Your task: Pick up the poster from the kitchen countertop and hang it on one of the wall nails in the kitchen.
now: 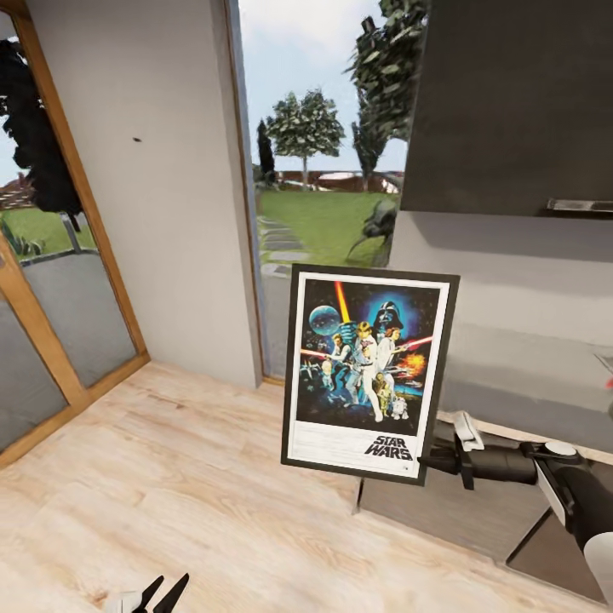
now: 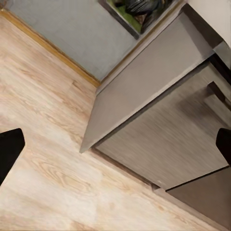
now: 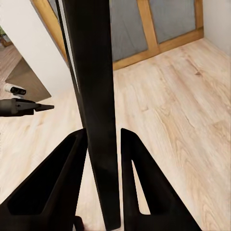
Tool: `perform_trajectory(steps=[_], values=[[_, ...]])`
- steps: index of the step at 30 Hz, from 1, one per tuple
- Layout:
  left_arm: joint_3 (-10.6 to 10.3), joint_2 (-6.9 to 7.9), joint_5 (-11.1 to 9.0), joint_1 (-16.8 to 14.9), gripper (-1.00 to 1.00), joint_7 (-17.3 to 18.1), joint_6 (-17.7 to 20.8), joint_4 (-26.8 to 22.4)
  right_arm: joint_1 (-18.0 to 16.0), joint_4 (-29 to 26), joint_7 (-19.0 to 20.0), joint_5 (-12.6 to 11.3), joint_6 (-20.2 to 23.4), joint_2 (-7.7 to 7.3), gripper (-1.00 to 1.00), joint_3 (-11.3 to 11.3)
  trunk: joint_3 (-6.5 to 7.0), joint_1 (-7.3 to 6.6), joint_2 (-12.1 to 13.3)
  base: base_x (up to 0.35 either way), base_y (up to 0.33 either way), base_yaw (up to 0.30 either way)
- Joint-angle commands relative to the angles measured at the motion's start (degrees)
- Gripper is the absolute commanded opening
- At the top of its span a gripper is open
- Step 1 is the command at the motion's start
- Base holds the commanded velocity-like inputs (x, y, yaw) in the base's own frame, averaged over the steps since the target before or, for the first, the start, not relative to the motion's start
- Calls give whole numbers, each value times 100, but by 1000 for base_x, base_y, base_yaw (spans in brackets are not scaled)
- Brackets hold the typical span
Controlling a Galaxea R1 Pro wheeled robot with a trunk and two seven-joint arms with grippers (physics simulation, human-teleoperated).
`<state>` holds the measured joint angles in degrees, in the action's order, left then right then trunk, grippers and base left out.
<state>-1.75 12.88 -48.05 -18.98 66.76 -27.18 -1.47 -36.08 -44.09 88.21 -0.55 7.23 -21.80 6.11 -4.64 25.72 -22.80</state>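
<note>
Head view: the poster (image 1: 368, 373) is held upright in the air by the right gripper (image 1: 423, 463), gripped at its lower right corner, above the wooden floor (image 1: 170, 494) and left of the dark grey cabinets (image 1: 477, 511). 1 nail (image 1: 137, 139) is seen on the far wall (image 1: 162, 213), well apart from the poster. In the right wrist view, the 2 fingers (image 3: 53, 187) are closed on the poster's black edge (image 3: 96, 106). The left gripper (image 1: 162, 593) is seen low near the floor, its jaws set wide.
</note>
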Motion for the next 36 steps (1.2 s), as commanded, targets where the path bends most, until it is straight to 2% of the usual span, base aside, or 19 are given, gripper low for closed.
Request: perform_trajectory(steps=[1, 36], values=[[-18, 0, -20, -6, 100, 13, -25, 6, -4, -3, 29, -6, 69, -1, -100, 5, -13, 6, -12, 249, 206, 229], [-18, 3, -20, -5, 100, 13, -24, 7, 13, -240, 21, 2, 68, 18, -100, -4, -13, 6, -12, 245, 210, 273]])
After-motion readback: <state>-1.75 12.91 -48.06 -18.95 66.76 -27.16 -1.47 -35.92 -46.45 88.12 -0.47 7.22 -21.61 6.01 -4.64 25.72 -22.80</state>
